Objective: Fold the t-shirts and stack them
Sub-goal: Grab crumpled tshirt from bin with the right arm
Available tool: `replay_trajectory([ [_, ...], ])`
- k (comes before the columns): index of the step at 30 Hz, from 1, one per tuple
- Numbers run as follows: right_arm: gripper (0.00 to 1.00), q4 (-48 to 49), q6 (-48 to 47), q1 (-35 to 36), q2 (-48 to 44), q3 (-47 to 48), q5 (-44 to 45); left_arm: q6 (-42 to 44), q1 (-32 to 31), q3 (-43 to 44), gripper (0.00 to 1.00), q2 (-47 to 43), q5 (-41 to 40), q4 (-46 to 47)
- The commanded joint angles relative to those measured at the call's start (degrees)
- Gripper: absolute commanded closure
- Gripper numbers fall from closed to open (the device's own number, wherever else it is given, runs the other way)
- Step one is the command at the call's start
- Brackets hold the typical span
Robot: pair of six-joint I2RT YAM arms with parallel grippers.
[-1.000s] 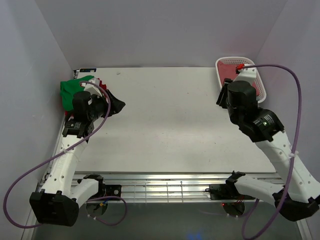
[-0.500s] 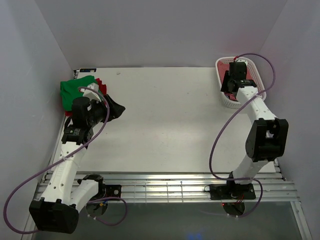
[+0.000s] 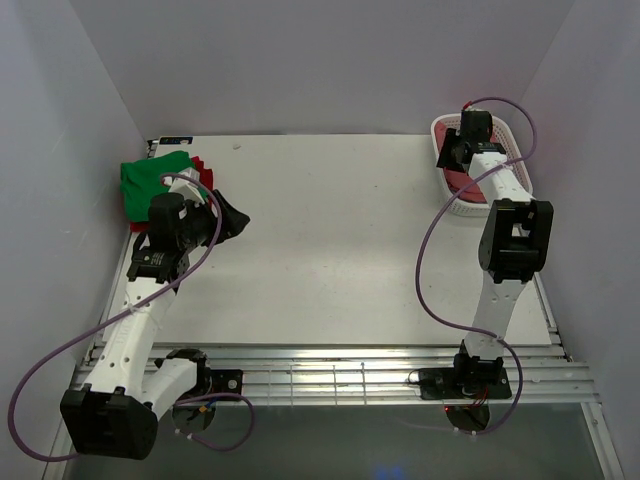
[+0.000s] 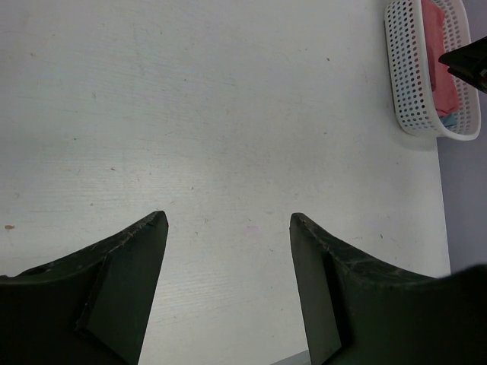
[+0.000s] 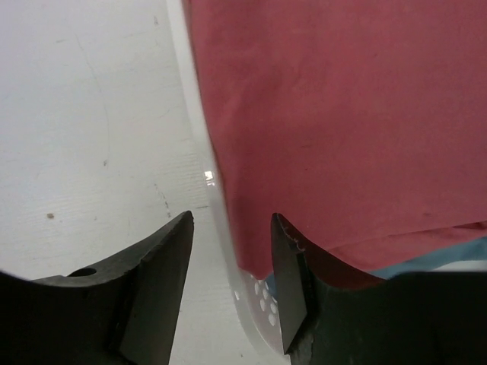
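Note:
A bright green t-shirt [image 3: 148, 182] lies on a dark red one [image 3: 206, 172] at the table's far left. My left gripper [image 3: 234, 216] hovers open and empty just right of that pile; the left wrist view shows its open gripper [image 4: 228, 217] over bare table. A dusty pinkish-red t-shirt [image 5: 342, 114] fills the white lattice basket [image 5: 199, 144], with a grey-blue t-shirt [image 5: 430, 263] showing under it. My right gripper [image 5: 232, 220] is open, its jaws either side of the basket's rim and the shirt's edge, holding nothing. In the top view the right gripper [image 3: 450, 156] is at the basket's left side.
The basket [image 3: 522, 170] stands at the far right corner, close to the right wall, and shows in the left wrist view [image 4: 407, 84]. White walls close the table on three sides. The right arm is stretched out nearly straight along the right side.
My right arm has swung out and stretched to the basket, bringing its gripper down over the basket's left rim. The left arm has barely moved.

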Motion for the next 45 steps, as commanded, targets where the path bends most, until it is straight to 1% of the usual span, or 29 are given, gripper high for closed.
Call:
replay_trajectory([
  [1,0.5,0.94,0.89,-1.28,2.03,2.72,-1.97,0.74,-0.24,0.74,0.24,0.02,-0.91,-0.16],
  [13,0.51,1.64,1.77,-1.99,5.2,2.46,-1.36,2.06,-0.24,0.12,0.23,0.54,-1.71,-0.77],
  [21,0.53,2.6,3.35,-3.39,4.15,1.93,-0.65,2.06,-0.24,-0.49,0.23,0.28,-2.15,-1.04],
  [27,0.53,2.52,3.53,-4.8,3.71,3.6,-2.14,0.57,-0.24,-1.19,0.23,0.37,-1.8,-1.12],
  [38,0.55,2.78,4.41,-5.33,5.11,-0.09,-4.78,1.18,-0.24,-0.84,0.23,-0.33,-2.06,-2.35],
  [41,0.58,2.52,4.58,-5.33,5.73,-0.36,-6.97,1.09,-0.24,-1.02,0.23,-0.86,-2.15,-2.27],
  [44,0.66,2.61,4.06,-5.33,6.08,-0.36,-11.18,1.0,-0.24,-1.46,0.23,-1.12,-2.23,-2.44],
  [45,0.73,2.52,3.8,-5.33,6.34,-0.27,-12.33,1.0,-0.24,-1.55,0.23,-1.3,-2.24,-2.44],
])
